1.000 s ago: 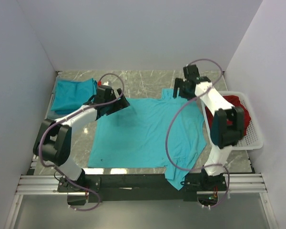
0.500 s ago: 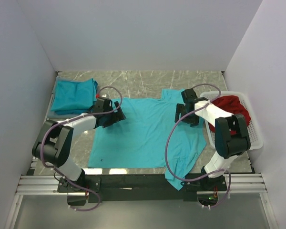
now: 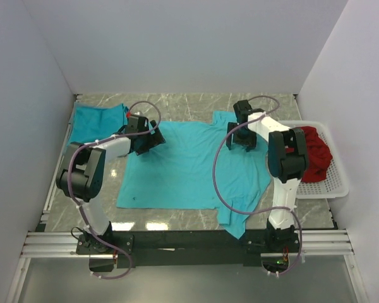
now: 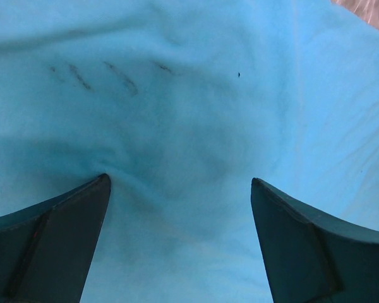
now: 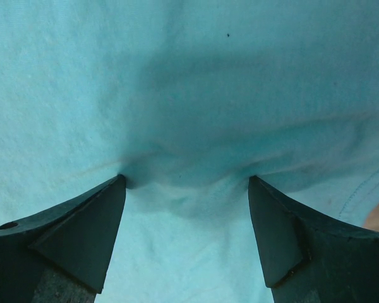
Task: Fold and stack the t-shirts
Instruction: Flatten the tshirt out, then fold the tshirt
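A turquoise t-shirt [image 3: 183, 167] lies spread out on the table, its right side rumpled and hanging over the near edge. A second turquoise t-shirt [image 3: 91, 123] lies folded at the back left. My left gripper [image 3: 153, 137] is open, tips pressed down on the back corner of the spread shirt's hem end; that cloth fills the left wrist view [image 4: 183, 126] between the fingers [image 4: 63, 221]. My right gripper [image 3: 242, 136] is open, tips pressed on the right shoulder, cloth bunching between the fingers [image 5: 284, 233] in the right wrist view [image 5: 189, 95].
A white basket [image 3: 331, 186] with red cloth [image 3: 316, 151] stands at the right edge. The grey marble table [image 3: 189, 104] is walled in at the left, back and right. A black rail [image 3: 189, 240] runs along the near edge.
Both grippers came down onto the shirt, the left at the hem end, the right near a shoulder. Both then shifted slightly back. The shirt's upper edge has been drawn flatter.
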### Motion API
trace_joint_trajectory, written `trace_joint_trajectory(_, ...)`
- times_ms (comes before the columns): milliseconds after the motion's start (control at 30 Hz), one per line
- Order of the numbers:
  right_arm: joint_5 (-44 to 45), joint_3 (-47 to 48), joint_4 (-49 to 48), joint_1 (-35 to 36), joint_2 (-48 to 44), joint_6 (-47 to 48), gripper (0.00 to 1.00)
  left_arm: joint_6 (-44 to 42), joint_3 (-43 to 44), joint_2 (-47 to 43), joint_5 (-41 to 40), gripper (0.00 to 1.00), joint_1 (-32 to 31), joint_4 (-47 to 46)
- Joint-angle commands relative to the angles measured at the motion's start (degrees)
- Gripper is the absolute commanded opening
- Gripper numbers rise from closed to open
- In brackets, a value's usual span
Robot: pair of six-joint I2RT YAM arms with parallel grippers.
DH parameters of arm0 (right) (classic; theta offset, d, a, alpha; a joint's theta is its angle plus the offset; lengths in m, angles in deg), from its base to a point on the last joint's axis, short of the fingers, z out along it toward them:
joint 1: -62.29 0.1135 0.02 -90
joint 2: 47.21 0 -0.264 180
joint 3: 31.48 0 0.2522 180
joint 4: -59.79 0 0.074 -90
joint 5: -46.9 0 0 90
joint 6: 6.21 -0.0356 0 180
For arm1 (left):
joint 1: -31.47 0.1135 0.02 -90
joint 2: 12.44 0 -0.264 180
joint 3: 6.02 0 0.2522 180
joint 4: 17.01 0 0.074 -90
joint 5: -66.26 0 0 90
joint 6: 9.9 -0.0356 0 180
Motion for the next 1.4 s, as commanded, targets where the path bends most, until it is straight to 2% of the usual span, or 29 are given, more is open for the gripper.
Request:
trace_joint_trajectory(0, -1.1, 7.9, 3.6, -1.6, 5.9, 3.1, 0.84, -2.5, 4.6, 3.9, 1.2, 1.00, 0.5, 2.1)
trace_joint_trajectory(233, -1.3, 27.6, 10.8, -2.5, 16.2, 6.0, 0.84, -3.2, 12.6, 8.4, 1.2, 0.99, 0.8, 5.6)
trace_joint_trajectory(367, -0.6, 31.7, 11.4, -2.4, 15.6, 7.3, 0.84, -5.1, 16.0, 7.5, 2.0, 0.99, 0.8, 6.7)
trace_joint_trajectory(500, -0.9, 30.5, 9.4, -2.0, 10.0, 7.4, 0.85, -5.3, 15.6, 3.4, 4.2, 0.99, 0.6, 5.5)
trace_joint_trajectory(600, -0.4, 23.6, 5.5, -0.5, 2.4, 6.4, 0.86, -4.8, 11.5, -2.1, 6.4, 0.99, 0.0, 3.5)
trace_joint_trajectory(700, 0.3, 12.7, 0.8, 1.8, -7.0, 4.1, 0.87, -4.2, 6.1, -8.3, 5.8, 0.99, -1.7, 3.3)
trace_joint_trajectory(833, 0.8, -7.6, -6.3, 5.1, -22.6, -1.4, 0.88, -2.5, -2.3, -16.3, 3.5, 0.99, -4.2, 4.6)
trace_joint_trajectory(1033, -2.8, -31.1, -14.6, 7.6, -40.7, -11.2, 0.88, 5.2, -19.5, -36.9, -1.7, 0.99, -5.3, 8.6)
trace_joint_trajectory(1100, -2.8, -35.5, -16.1, 7.9, -44.6, -12.8, 0.88, 9.7, -24.9, -41.1, -2.3, 0.99, -5.4, 14.4)
trace_joint_trajectory(1167, -2.2, -40.0, -16.5, 8.0, -48.9, -13.5, 0.88, 15.2, -28.8, -46.2, -7.0, 0.99, -5.4, 19.9)
trace_joint_trajectory(1200, -2.1, -41.0, -16.4, 8.0, -49.8, -13.6, 0.88, 17.0, -30.1, -48.0, -7.7, 1.00, -5.4, 24.5)
trace_joint_trajectory(1367, -1.9, -43.5, -16.5, 8.1, -52.1, -13.0, 0.88, 28.4, -34.8, -56.5, -12.7, 0.99, -5.4, 34.5)
